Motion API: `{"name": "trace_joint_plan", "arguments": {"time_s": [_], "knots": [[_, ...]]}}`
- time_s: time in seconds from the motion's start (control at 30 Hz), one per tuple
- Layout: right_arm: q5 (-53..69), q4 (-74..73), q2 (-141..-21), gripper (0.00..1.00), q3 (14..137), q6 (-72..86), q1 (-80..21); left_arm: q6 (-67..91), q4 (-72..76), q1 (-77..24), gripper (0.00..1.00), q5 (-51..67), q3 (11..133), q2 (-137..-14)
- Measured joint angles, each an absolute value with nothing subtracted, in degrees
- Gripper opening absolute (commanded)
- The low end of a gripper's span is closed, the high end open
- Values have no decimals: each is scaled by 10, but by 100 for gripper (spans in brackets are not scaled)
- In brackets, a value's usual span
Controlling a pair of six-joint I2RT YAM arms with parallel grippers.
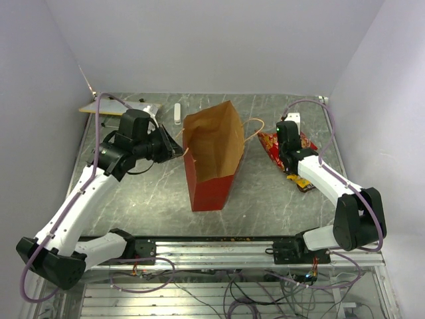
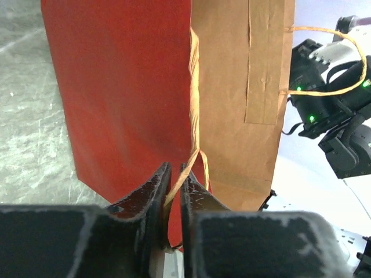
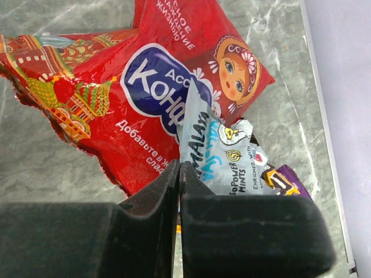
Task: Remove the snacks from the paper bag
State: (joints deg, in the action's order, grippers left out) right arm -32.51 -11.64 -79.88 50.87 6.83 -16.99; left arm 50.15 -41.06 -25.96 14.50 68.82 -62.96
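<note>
**Snacks heaped beside the bag; handle string between the left fingers**

Standing upright on the table (image 1: 133, 193): one paper bag (image 1: 212, 166), mouth gaping upward, brown lining showing, no packet seen within from above. Light and floppy by the look. Thin paper walls, apt to crumple or to slide on the smooth top, so better steadied by a string handle or the rim than squeezed at the wall.

Two string handles counted. One (image 2: 195, 98) at the bag's left rim, threaded between the fingers of the left gripper (image 2: 175, 171). Fingers a slit apart; pinching or merely straddling, cannot tell. The other handle (image 2: 307, 26) looping free off the bag's right rim.

Right of the bag, a small heap of snacks:
- one large red bag (image 3: 116, 98) with a blue logo
- one silver mint packet (image 3: 208, 150) overlapping it
- one purple wrapper (image 3: 287, 179) beside the silver one
- one yellow-orange wrapper (image 1: 300, 181) toward the near side

Four told apart, perhaps more tucked beneath. All probably light, crinkly and slick. Best pinched at a flat sealed edge, and gently, given possibly brittle contents.

Over the heap, right gripper (image 3: 178, 168) closed tight, tips meeting the silver packet's edge. Foil caught or not: cannot tell.
</note>
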Motion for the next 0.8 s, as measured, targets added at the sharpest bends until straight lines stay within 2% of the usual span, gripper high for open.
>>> {"name": "trace_joint_plan", "arguments": {"time_s": [0.1, 0.23, 0.4, 0.5, 0.8], "knots": [[-318, -123, -799, 10, 509, 72, -170, 491, -434, -260, 36, 124, 713, -628], [-315, -128, -797, 26, 509, 72, -170, 482, -454, -259, 49, 103, 728, -619], [-314, -133, -779, 40, 509, 70, -170, 474, -480, -259, 83, 97, 747, -626], [-313, -136, -773, 48, 509, 68, -170, 471, -489, -258, 99, 92, 757, -627], [-299, -159, -764, 70, 528, 55, -170, 457, -515, -257, 100, 75, 799, -627]]}}
